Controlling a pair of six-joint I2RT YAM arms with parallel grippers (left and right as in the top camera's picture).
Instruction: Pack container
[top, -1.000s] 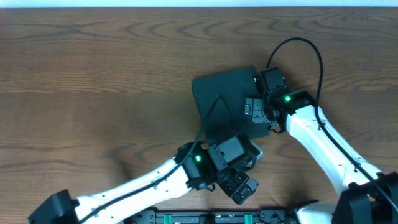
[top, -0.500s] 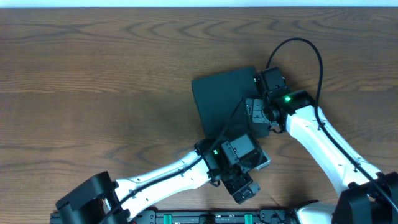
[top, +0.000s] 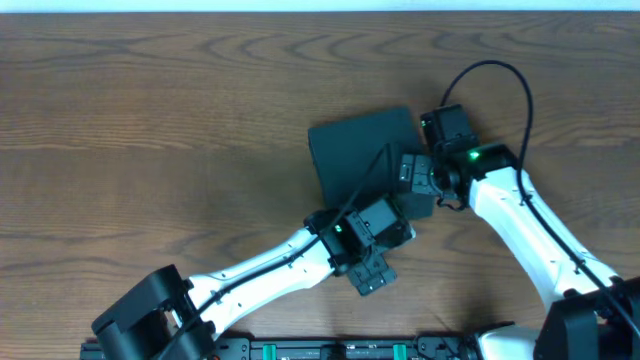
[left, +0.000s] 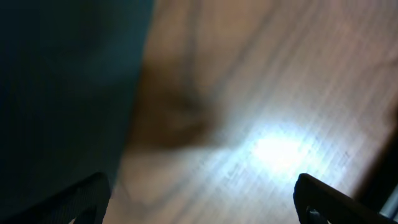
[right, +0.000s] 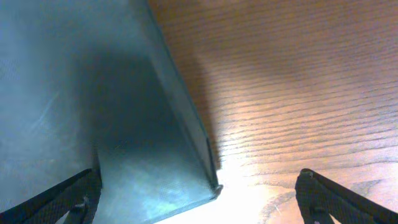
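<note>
The container (top: 355, 155) is a dark teal-grey square box lying on the wooden table with its flat side up. My left gripper (top: 392, 220) is at its near right corner and my right gripper (top: 415, 185) is at its right edge. In the left wrist view, which is blurred, the container (left: 62, 93) fills the left side and the left gripper (left: 202, 205) is open over bare wood just beside it. Seen from the right wrist, the right gripper (right: 199, 202) is open and the container's (right: 93, 93) corner lies between the fingers.
The wooden table (top: 150, 120) stretches to the left of and behind the container. Its far edge meets a pale strip at the top of the overhead view. The right arm's black cable (top: 500, 80) loops above the table at the right.
My left arm has swung up and left, bringing its gripper closer against the container's near right corner. The right wrist has shifted slightly right. Both grippers have stayed open.
</note>
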